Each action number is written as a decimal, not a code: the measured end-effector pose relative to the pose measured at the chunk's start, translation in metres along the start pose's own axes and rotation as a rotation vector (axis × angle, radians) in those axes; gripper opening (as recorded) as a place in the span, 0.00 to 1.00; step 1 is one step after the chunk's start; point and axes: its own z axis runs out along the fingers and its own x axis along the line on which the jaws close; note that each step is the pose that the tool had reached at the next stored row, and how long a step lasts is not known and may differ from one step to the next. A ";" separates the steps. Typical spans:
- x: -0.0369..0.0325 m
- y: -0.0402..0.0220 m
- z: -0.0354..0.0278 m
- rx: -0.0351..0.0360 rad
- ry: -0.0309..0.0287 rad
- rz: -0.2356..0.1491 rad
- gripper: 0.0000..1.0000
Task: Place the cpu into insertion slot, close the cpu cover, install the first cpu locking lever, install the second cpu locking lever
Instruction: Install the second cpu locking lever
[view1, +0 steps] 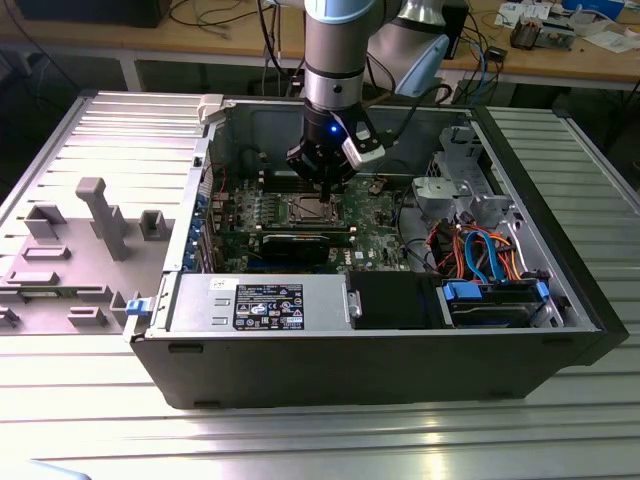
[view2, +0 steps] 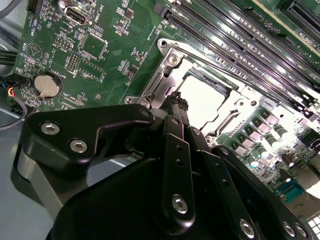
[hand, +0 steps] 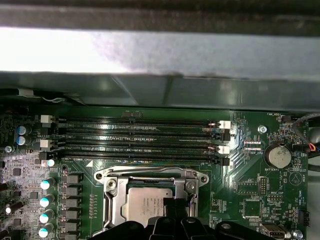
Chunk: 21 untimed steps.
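Gripper (view2: 176, 100) fingers pressed together, tip down on silver-topped square cpu (hand: 150, 205) inside silver-rimmed insertion slot (hand: 112, 197); judgement: push straight, lightly.

A ribbed metal table (view1: 90, 400) carries an open computer case (view1: 370, 365), lying on its side near the middle. At the exterior view's left, a grey fixture plate (view1: 70, 250) with upright blocks lies just beside the case.

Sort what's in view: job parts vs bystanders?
Job:
- cpu, seated in the insertion slot
- cpu cover, frame around the chip
- pincer, tip at the socket

Bystanders:
- memory slots
- coin battery
- power supply
- drive cables
- grey fixture blocks
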 end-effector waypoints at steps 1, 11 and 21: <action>0.0000 0.0000 0.0000 0.0000 0.0000 0.000 0.11; -0.0001 -0.0011 -0.0050 0.0412 0.0013 -0.001 0.11; 0.0000 -0.0043 -0.0045 0.0412 0.0013 -0.001 0.11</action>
